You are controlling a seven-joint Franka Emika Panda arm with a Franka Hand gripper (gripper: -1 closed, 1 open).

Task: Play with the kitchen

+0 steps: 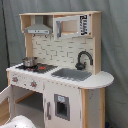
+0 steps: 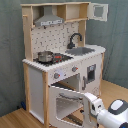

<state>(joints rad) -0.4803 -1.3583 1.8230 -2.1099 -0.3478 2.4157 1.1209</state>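
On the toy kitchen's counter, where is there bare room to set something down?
Bare: the rounded counter end beyond the sink, and the basin itself. Crowded: the stovetop, where the pot sits, and the faucet corner.

We see the kitchen (image 1: 60, 75) in both exterior views. The first exterior view faces it from front-right, fairly near, sink side nearest. The second exterior view looks from front-left, slightly higher, stove side nearest, oven door (image 2: 67, 97) hanging open.
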